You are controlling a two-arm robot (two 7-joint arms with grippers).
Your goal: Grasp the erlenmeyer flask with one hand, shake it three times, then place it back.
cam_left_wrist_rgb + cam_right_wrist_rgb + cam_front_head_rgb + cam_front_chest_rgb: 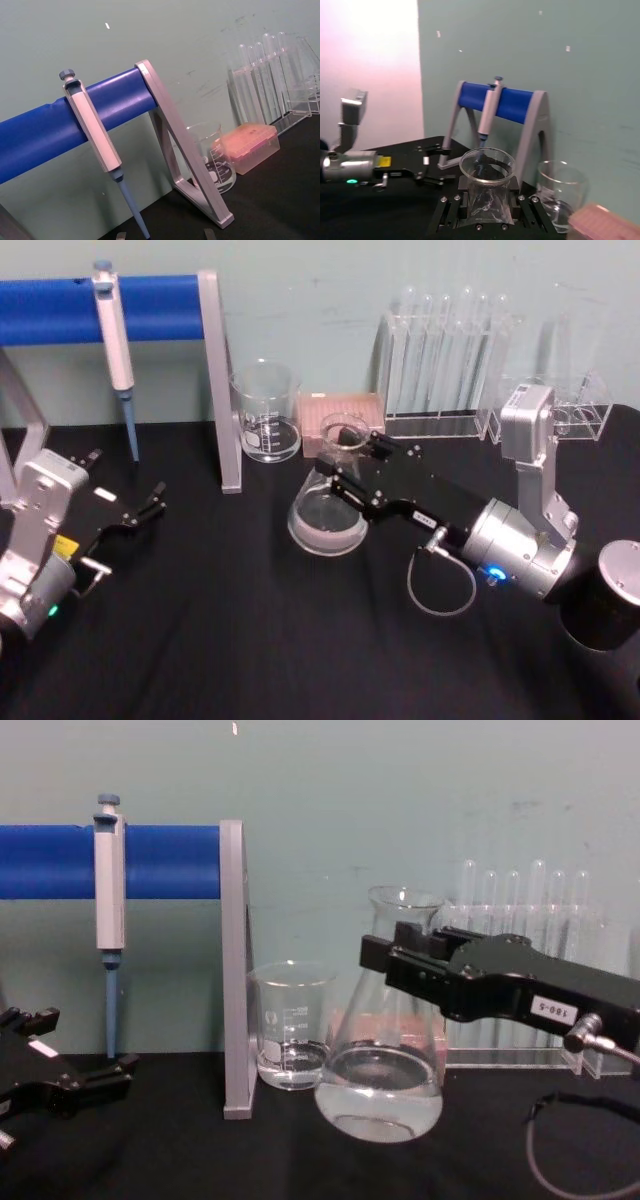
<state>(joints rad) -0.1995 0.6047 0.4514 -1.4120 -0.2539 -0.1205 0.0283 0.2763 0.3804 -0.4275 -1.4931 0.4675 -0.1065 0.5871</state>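
A black desk (pixel 250 640) carries the lab setup, with a grey pipette stand (pixel 215 380) and its blue bar (pixel 60 310) at the robot's left rear. The right gripper (pixel 345 455) reaches in from the right, its jaws clenched on the neck of the erlenmeyer flask (pixel 325 515). The flask is held near the desk's middle, just in front of the beaker (pixel 266 410) and the pink tip box (pixel 340 412). It leans slightly, and its base is lifted clear of the desk. A little clear liquid (pixel 380 1105) pools in its base. A clear rack of test tubes (pixel 440 350) stands behind the right arm. The left gripper (pixel 155 498) lies low at the left, well apart from the flask, jaws released and empty. A pipette (pixel 113 330) hangs from the blue bar.
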